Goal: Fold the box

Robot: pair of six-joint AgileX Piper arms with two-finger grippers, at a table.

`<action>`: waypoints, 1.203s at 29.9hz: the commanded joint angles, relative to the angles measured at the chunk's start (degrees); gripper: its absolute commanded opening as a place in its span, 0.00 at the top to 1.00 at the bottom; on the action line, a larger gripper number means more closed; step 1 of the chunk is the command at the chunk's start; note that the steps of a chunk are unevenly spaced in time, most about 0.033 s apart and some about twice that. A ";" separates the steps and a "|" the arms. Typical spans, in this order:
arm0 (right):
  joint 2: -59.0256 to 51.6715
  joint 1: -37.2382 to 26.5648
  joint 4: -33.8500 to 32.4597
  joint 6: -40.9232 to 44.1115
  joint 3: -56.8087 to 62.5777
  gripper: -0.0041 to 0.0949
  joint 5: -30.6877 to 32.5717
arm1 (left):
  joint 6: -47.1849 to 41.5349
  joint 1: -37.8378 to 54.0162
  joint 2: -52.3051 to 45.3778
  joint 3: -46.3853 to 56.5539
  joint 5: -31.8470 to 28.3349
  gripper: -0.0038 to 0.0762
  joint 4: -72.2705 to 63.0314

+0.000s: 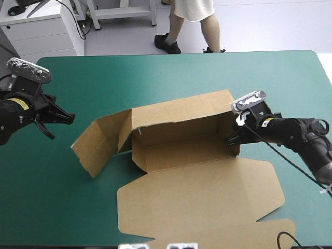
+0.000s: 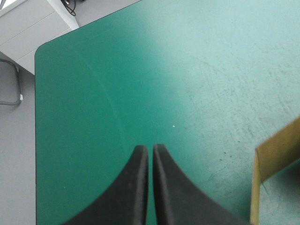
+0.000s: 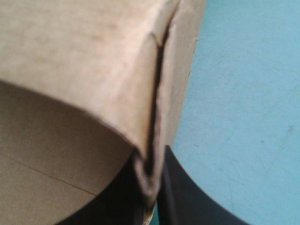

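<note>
Pinching the box's [image 1: 181,140] right end wall, my right gripper [image 1: 234,139] is all but closed on doubled board. The box sits mid-table on the teal-green cover [image 1: 155,72], lid panel [image 1: 202,197] flat toward the near edge. My left gripper [image 1: 70,118] is closed, empty, well apart from the splayed left flap [image 1: 96,148]. Risk: any pull drags the unbraced box or creases the wall. Board hides the right fingertips' contact.

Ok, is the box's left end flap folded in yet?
Not yet. The box has its left end flap splayed outward, not tucked in; the left gripper is shut and apart from it.
</note>
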 commanded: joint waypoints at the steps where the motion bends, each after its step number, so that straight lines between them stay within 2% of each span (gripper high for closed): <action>1: -0.45 -0.14 -7.87 8.04 -6.41 0.98 5.71 | -0.52 0.10 -0.85 -1.18 -3.89 0.93 0.02; 4: 2.25 -0.14 -10.00 12.59 -9.97 0.98 10.42 | -0.52 0.10 -0.85 -1.18 -4.17 0.93 0.02; 8: 7.48 -0.14 -9.85 13.87 -13.97 0.98 16.17 | -0.52 0.10 -0.85 -1.18 -4.69 0.93 0.02; 22: 30.27 -1.90 -9.55 16.92 -38.53 0.98 27.89 | -0.42 0.10 -0.85 -0.13 -5.12 0.93 -0.20; 27: 34.73 -1.90 -9.66 17.62 -41.78 0.98 28.74 | -0.53 0.10 -0.85 0.11 -5.28 0.93 -0.20; 31: 36.46 -1.90 -10.20 18.40 -41.79 0.97 26.11 | -0.53 0.10 -0.85 0.24 -5.06 0.93 -0.20; 33: 36.76 -1.90 -10.20 18.53 -41.79 0.94 24.56 | -0.53 0.10 -0.85 0.24 -5.06 0.93 -0.20; 36: 36.76 -1.90 -10.20 18.53 -41.88 0.81 21.92 | -0.53 0.10 -0.85 0.24 -4.82 0.93 -0.30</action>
